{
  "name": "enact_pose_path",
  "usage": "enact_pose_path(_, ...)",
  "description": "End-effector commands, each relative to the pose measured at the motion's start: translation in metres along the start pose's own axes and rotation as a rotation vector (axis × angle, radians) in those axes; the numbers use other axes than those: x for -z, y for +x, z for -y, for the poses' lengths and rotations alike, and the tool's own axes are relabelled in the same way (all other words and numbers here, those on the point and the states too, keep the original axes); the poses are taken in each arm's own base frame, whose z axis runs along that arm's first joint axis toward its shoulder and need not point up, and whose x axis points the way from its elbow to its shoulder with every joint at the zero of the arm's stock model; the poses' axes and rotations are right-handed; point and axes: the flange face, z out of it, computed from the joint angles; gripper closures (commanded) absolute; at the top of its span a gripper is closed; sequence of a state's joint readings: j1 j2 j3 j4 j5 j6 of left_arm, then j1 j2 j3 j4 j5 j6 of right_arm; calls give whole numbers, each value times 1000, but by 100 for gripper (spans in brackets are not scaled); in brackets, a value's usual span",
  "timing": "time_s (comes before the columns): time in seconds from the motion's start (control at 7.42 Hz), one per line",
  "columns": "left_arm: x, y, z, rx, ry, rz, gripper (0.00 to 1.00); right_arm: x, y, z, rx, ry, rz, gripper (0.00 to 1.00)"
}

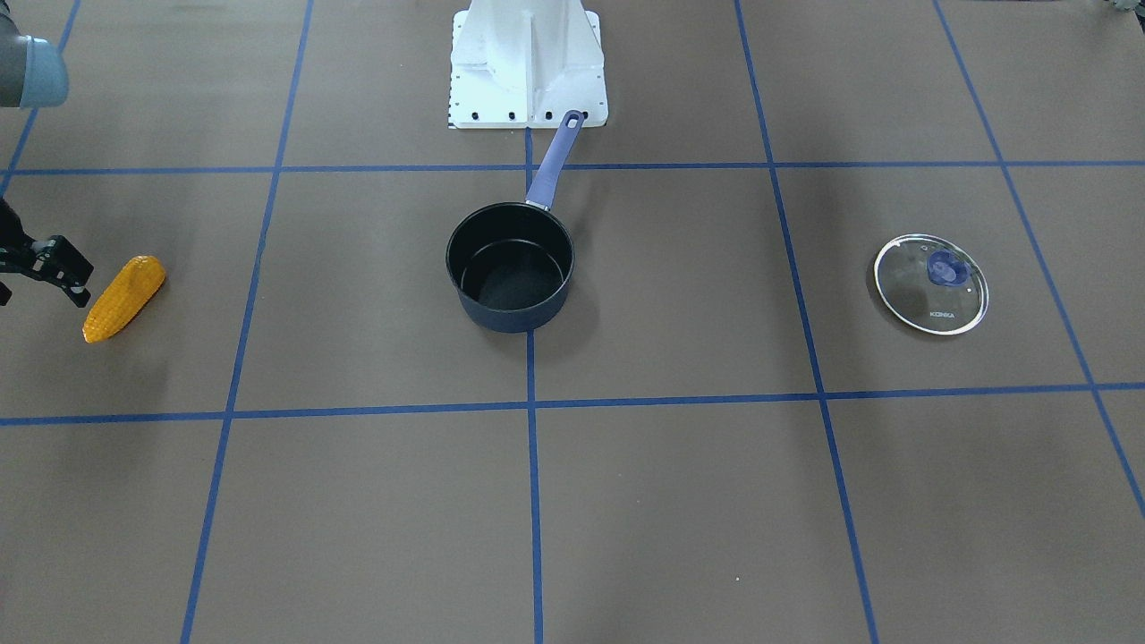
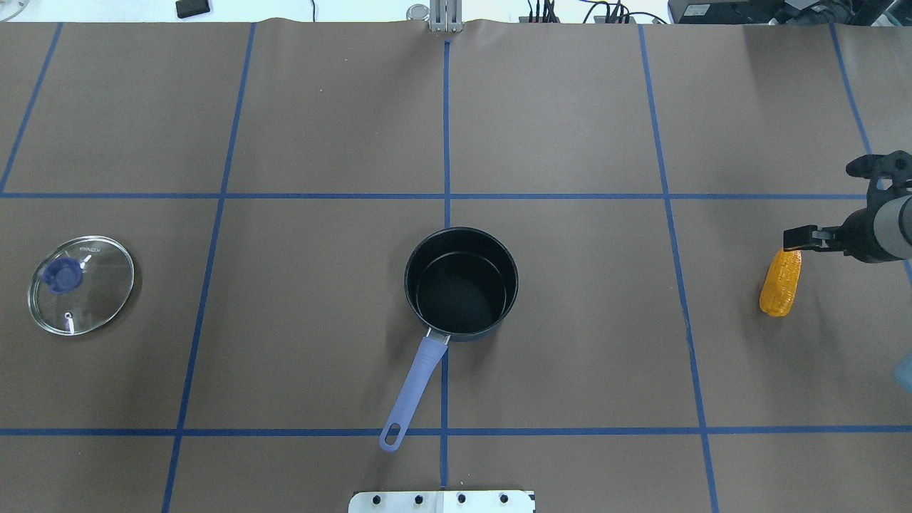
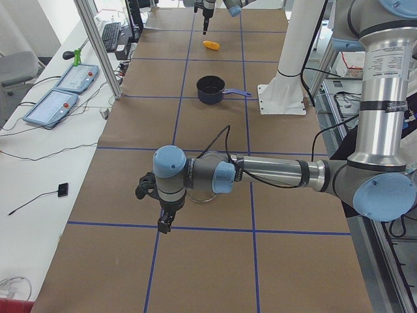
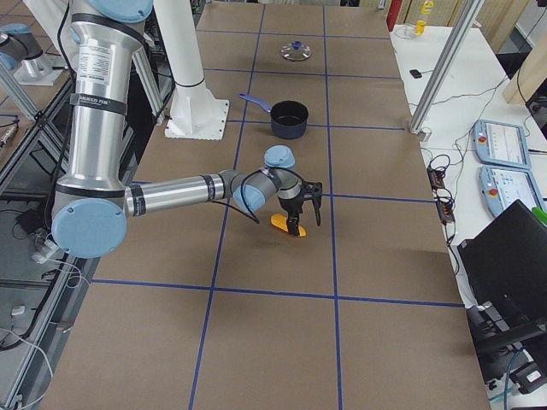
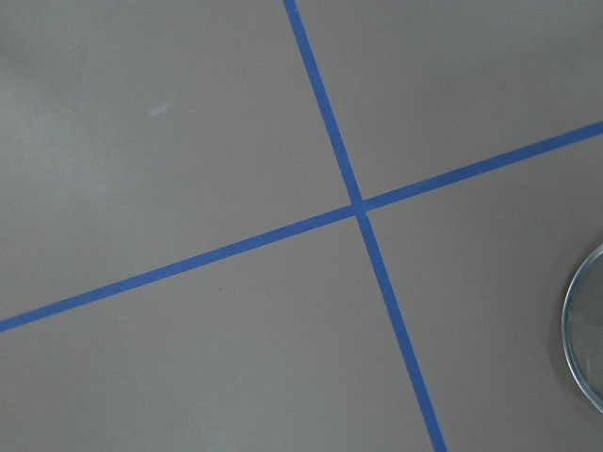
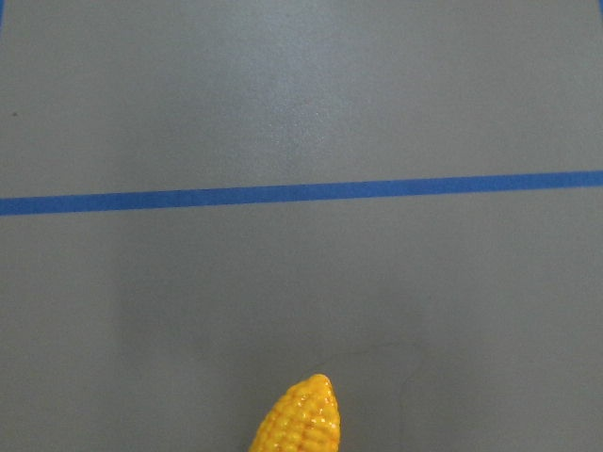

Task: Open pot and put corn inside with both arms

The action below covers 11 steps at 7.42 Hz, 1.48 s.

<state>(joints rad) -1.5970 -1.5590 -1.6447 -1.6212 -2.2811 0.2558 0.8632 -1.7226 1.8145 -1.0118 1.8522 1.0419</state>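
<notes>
Overhead exterior consulted first: located the pot (image 2: pixel 461 283) upright at the centre of the table (image 2: pixel 570 107), on the middle blue tape line (image 2: pixel 447 128), uncovered, black interior exposed, lavender handle (image 2: pixel 413 388) pointing back toward the white base block (image 2: pixel 442 501). Found the glass lid (image 2: pixel 80 285) lying flat on the brown surface on the robot's left side, purple knob up, well apart from the pot. Found the corn (image 2: pixel 781 283) lying on the table on the robot's right side, likewise well apart from the pot and outside it. Recorded the right gripper (image 2: pixel 819 203) at the corn with fingers (image 2: pixel 801 239) spread wide, pinching nothing; logged one finger over the corn's end farther from the base, the other well clear beyond it. Could not establish from any view whether that finger touches the corn. Confirmed in the right wrist-mounted view only the corn's tapered tip at the lower edge, short of a blue tape line. Sighted the left gripper (image 3: pixel 164 223) in the exterior left view alone, hanging high just beside the lid with the left arm (image 3: pixel 273 173) stretched out level over the table; cannot tell whether its fingers stand apart or together. Noted in the left wrist-mounted view the lid's rim at the right edge, near a tape crossing
</notes>
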Motion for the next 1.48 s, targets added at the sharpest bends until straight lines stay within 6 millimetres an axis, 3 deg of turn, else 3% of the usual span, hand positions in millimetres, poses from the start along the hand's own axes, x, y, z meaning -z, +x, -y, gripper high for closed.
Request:
enact_pose_path(0.0,-1,0,-4,1,-1,-2,2,-23,-32,-36,-58,51,-37,0)
enact_pose_path(0.27,1,1,-2,-3,3,-1,2,-31,-42,-52,-42,53,-47,1)
enact_pose_path(0.4,1,2,-2,-4,4,0,2,-34,-45,-57,-35,55,-49,21)
enact_pose_path(0.54,4,4,-1,-8,9,1,2,-36,-49,-62,-29,48,-47,67)
enact_pose_path(0.67,4,4,-1,-8,9,1,2,-36,-50,-64,-25,45,-48,76)
enact_pose_path(0.81,4,4,-1,-9,10,1,2,-34,-51,-64,-25,47,-43,100)
enact_pose_path(1.08,4,4,-1,-8,9,1,2,2,-82,-57,-3,65,39,100)
enact_pose_path(1.21,3,3,-2,-7,8,1,2,18,-110,-48,4,75,101,100)
enact_pose_path(1.35,3,3,-2,-6,7,0,2,34,-157,-27,-1,62,153,100)
